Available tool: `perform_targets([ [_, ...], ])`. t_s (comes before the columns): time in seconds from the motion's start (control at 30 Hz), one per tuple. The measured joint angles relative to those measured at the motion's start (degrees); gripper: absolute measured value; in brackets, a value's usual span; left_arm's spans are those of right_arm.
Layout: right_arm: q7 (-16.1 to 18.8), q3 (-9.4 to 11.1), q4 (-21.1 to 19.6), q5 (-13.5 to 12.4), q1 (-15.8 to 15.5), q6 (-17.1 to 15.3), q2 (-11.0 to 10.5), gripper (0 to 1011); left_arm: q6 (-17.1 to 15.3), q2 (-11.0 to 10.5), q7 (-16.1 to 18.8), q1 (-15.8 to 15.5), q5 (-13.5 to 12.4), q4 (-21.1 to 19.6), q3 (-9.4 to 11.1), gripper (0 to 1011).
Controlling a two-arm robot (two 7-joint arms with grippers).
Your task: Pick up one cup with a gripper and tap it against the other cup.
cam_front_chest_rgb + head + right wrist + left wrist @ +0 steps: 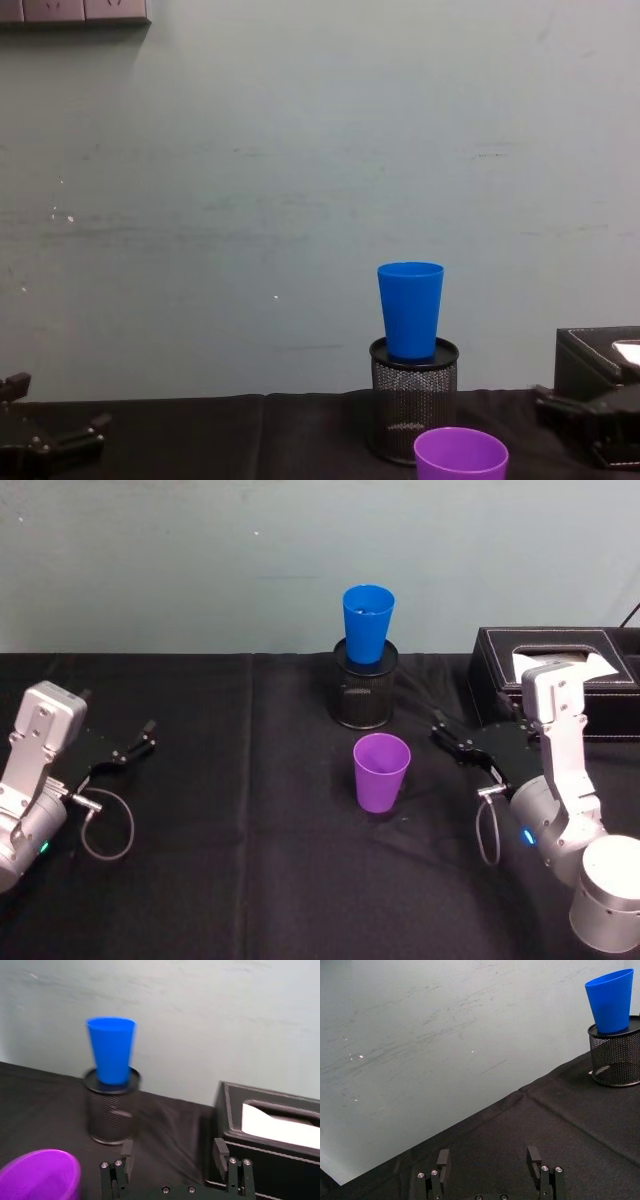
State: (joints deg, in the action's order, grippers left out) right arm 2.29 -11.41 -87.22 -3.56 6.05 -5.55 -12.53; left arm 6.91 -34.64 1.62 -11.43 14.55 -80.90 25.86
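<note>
The purple cup stands upright on the black cloth at the table's middle, also seen in the right wrist view and the chest view. Behind it, the blue cup sits upright on top of an upturned black mesh pen holder. My right gripper hovers open a short way to the right of the purple cup, touching nothing; its fingers are spread wide. My left gripper rests open at the far left, away from both cups, fingers apart.
A black tissue box with a white tissue stands at the back right, just behind my right arm. A pale wall runs along the table's far edge. Loose cable loops hang beside each wrist.
</note>
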Motion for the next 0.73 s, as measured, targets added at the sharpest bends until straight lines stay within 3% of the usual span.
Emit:
perform_targets([
  [0.23, -2.72, 1.11, 2.74, 2.27, 0.61, 1.19, 1.63, 1002, 0.0, 0.0, 0.0, 0.0, 0.0, 0.0, 0.0, 1000],
  [0.73, -2.55, 0.93, 2.49, 2.0, 0.58, 0.92, 1.36, 1002, 0.0, 0.0, 0.0, 0.0, 0.0, 0.0, 0.0, 1000],
])
